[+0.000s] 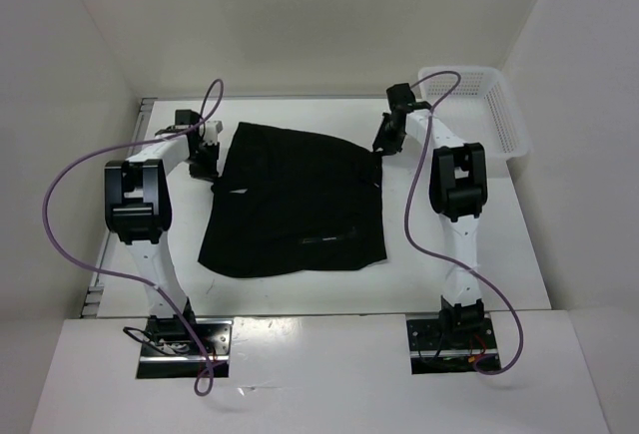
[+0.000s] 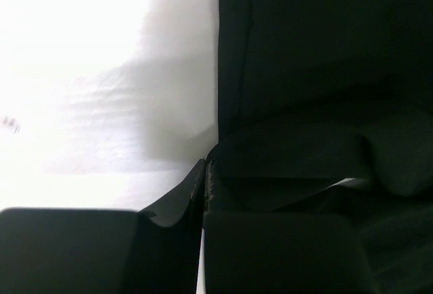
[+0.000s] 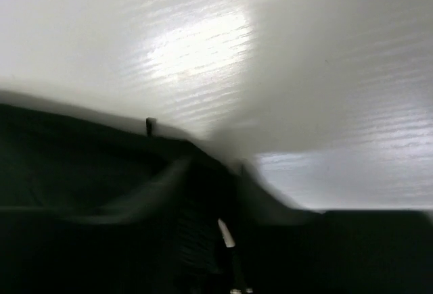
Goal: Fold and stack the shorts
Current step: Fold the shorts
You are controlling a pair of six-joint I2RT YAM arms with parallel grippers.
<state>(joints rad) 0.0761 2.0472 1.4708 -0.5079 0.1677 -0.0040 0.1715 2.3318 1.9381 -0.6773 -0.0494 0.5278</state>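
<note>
From above, the shorts [image 1: 295, 205] lie spread flat in the middle of the white counter [image 1: 479, 244], between the two arms. Their outline is nearly square, a little longer from side to side, with the far edge slanting down toward the right. Which end is the waist I cannot tell. The left fingers [image 1: 207, 160] sit at the far left edge of the cloth, the right fingers [image 1: 384, 140] at its far right corner. A white basket [image 1: 489, 105] stands at the far right.

In the left wrist view, the left fingers [image 2: 205, 172] are pressed together on the shorts' [image 2: 318, 57] straight edge, with cloth bunched beside them.

The right wrist view is blurred. The right fingers [image 3: 216, 192] are closing on the shorts [image 3: 81, 165], whose cloth rises to a peak between them.
</note>
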